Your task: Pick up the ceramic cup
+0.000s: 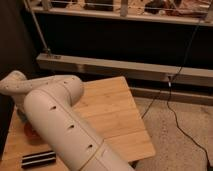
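**Arm blocks the cup, so grip advice is mostly guesswork**

Camera view: the big white arm (pixel 65 125) fills the lower left of the frame, running from the bottom edge up to an elbow around centre-left, then bending back toward the left edge. It hangs over a wooden table (pixel 117 112). The gripper is barely in view; it's mostly hidden at the left side behind the arm's own bulk, so I cannot tell whether it's wide, narrow or holding something.

The cup is mostly hidden too. Only a small blue-grey bit shows beside the arm, so my guess is the rest sits under or behind the arm at the left. There's a sliver of something orange-red (pixel 29 131) peeking out at the left by the arm, and a dark ridged block (pixel 38 159) at the bottom left. A black cable (pixel 175 120) trails across the floor on the right.

Handling-wise, ceramic should be rigid, a bit heavy for its size, smooth and chippable. I'd pinch across the rim, one finger inside and one outside, and close gently.
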Controlling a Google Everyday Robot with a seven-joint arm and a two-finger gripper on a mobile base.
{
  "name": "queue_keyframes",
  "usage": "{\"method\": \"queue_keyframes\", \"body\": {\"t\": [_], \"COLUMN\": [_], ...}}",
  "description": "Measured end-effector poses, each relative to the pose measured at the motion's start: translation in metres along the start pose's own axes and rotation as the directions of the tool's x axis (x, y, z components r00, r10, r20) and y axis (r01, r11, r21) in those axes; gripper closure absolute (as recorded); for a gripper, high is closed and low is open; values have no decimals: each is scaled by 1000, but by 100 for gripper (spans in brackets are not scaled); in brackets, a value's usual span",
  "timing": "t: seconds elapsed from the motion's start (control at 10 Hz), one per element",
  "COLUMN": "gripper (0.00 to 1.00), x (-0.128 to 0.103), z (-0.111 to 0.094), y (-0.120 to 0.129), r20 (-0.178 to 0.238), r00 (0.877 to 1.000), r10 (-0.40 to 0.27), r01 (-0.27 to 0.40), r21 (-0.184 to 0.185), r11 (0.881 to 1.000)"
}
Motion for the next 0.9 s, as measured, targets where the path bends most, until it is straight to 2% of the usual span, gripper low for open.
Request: {"method": "queue_keyframes", "body": {"t": [0.1,0.2,0.4,0.7,0.8,0.9], "gripper": [100,100,100,100,100,100], "x": [-3,-7,-1,34,39,47], "z": [-19,-57,-96,-133,-136,-140], "y": [3,4,-5,-36,-40,-43], "r20": [22,69,99,59,51,43], "r00": [1000,997,995,998,998,998], "r10": [-9,-26,-17,27,35,52], "r01": [10,26,15,-31,-39,-55], "r21": [-4,1,21,68,73,59], "r11": [1000,1000,1000,997,997,997]}}
